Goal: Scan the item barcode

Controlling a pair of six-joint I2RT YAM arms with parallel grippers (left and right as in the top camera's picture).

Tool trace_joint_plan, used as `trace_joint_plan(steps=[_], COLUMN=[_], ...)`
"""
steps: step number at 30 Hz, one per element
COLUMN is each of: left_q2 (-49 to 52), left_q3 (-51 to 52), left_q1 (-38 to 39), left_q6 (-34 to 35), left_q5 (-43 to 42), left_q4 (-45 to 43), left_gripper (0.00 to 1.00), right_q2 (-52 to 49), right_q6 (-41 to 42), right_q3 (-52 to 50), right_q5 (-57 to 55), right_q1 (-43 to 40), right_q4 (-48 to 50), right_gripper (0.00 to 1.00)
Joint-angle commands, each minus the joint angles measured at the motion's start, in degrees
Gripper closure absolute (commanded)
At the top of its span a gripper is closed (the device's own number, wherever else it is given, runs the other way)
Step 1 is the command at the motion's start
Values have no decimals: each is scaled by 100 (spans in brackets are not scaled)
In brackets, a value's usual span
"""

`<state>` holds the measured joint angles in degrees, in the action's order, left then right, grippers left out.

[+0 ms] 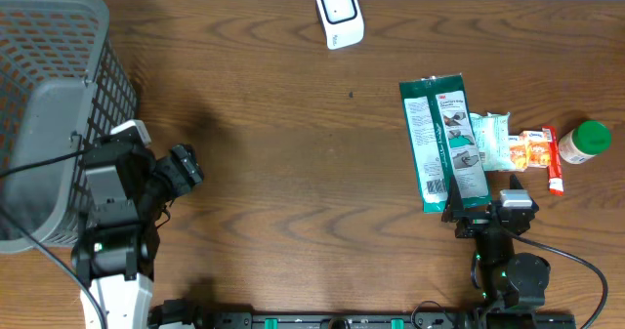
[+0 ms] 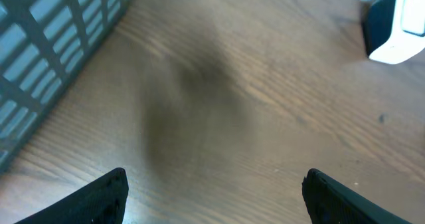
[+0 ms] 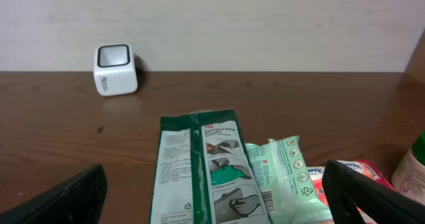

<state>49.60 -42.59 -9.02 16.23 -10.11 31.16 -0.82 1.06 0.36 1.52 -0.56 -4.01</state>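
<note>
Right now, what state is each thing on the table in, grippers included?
left gripper, open, holding nothing
right gripper, open, holding nothing
green package, lying flat, not gripped
wipes pack, lying flat
barcode scanner, upright, untouched
green-capped bottle, cap on
red tube, lying flat

The right gripper (image 3: 214, 184) gapes wide, one dark finger in each lower corner. Between them a green packet (image 3: 199, 164) lies flat on the table (image 3: 66, 131), with a wipes pack (image 3: 287, 177) just beside it on the right. A scanner (image 3: 115, 68) sits well behind, near the wall (image 3: 265, 24)
</note>
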Motion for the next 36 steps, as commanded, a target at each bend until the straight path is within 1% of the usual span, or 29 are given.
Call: trace_joint_plan(steps=[1, 13, 17, 20, 25, 27, 30, 34, 36], left_q2=[-520, -1836, -2339, -2629, -3161, -3536, -3910, -4496, -4835], left_q3=[4, 15, 15, 63, 282, 538, 876, 1429, 1770], left_q1=[-39, -11, -2, 140, 282, 323, 374, 433, 481], left_q6=[-50, -52, -52, -52, -52, -52, -52, -52, -50], left_q5=[52, 55, 55, 55, 55, 61, 79, 76, 76], left_q4=[11, 24, 479, 839, 953, 927, 627, -199, -874], left_gripper=[15, 15, 15, 15, 15, 15, 15, 15, 15], right_q2=[48, 48, 48, 48, 44, 44, 44, 44, 44], right_q6=[-2, -2, -2, -2, -2, -2, -2, -2, -2], right_q3=[-4, -4, -4, -4, -4, -4, -4, -4, -4], right_q5=[-37, -39, -39, -39, -37, -39, -39, -39, -39], right_q1=[76, 76, 76, 76, 76, 76, 76, 76, 76], right_q4=[-26, -26, -26, -26, -26, -26, -26, -26, -26], right_gripper=[1, 1, 1, 1, 1, 1, 1, 1, 1])
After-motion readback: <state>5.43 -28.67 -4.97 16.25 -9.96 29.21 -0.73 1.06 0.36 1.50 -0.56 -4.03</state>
